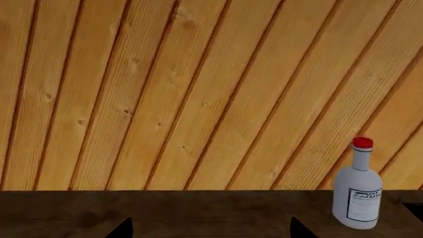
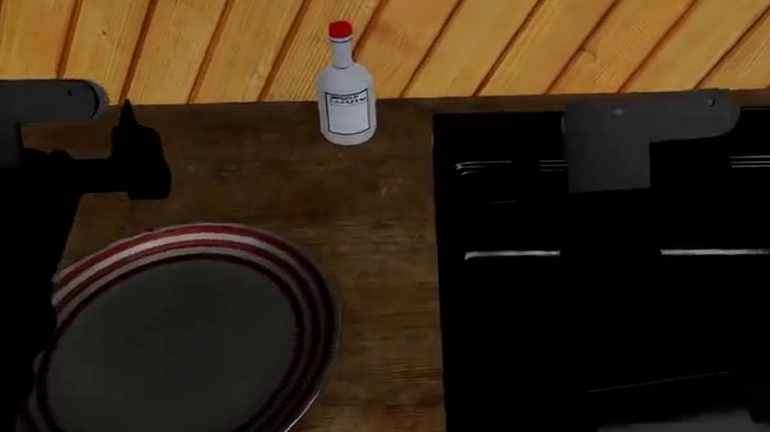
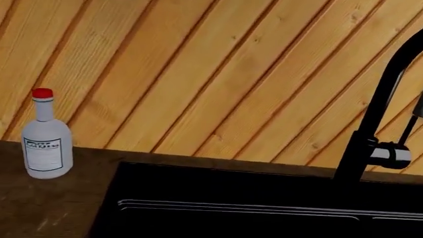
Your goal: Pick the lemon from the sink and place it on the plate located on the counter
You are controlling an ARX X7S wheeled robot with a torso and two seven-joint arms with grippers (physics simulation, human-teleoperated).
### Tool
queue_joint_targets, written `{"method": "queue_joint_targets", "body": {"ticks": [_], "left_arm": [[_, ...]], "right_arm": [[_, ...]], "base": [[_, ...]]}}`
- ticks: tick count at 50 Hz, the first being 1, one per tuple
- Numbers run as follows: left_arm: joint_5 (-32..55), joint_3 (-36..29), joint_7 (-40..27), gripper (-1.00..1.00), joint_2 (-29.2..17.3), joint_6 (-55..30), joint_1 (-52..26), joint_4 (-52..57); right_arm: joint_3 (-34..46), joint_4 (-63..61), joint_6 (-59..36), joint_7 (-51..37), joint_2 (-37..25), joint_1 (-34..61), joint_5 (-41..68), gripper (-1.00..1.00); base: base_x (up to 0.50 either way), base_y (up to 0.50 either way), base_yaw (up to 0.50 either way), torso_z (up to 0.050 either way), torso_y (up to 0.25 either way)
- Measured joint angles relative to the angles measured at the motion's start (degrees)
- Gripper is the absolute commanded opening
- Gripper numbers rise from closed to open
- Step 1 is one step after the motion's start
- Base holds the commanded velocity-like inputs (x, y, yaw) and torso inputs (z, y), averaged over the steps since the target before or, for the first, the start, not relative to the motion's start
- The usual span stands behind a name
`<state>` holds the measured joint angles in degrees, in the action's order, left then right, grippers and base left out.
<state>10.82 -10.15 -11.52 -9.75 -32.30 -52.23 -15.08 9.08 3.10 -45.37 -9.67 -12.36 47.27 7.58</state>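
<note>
Glossy black sink (image 2: 517, 298) — striped plate (image 2: 172, 348).

Both arms extended forward, left arm (image 2: 49, 141) and right arm (image 2: 645, 135) apart.

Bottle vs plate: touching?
Apart. The head view shows the bottle upright at the wall, with bare counter between it and the plate.
</note>
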Motion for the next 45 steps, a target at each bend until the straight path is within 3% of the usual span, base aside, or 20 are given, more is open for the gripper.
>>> {"method": "queue_joint_targets", "body": {"ticks": [5, 30, 39, 45], "left_arm": [[0.1, 0.0, -0.2, 1.0, -0.1, -0.1, -0.5, -0.4], [0.7, -0.4, -0.9, 1.0, -0.4, -0.2, -0.3, -0.1], [0.9, -0.7, -1.1, 1.0, -0.6, -0.1, -0.2, -0.1], [1.0, -0.8, -1.2, 1.0, -0.6, 0.0, -0.1, 0.0]], "right_arm": [[0.2, 1.4, -0.2, 0.2, -0.2, 0.9, 0.0, 1.0], [2.4, 4.6, 0.5, 0.1, -0.5, 1.7, -0.6, 1.0], [2.8, 5.6, 0.7, 0.3, -0.5, 1.8, -0.4, 1.0], [2.9, 5.9, 0.9, 0.2, -0.5, 1.9, -0.3, 1.0]], "base": [[0.46, -0.06, 0.0, 0.0, 0.002], [0.01, -0.07, 0.0, 0.0, 0.0], [0.49, -0.03, 0.0, 0.0, 0.001], [0.0, 0.0, 0.0, 0.0, 0.0]]}}
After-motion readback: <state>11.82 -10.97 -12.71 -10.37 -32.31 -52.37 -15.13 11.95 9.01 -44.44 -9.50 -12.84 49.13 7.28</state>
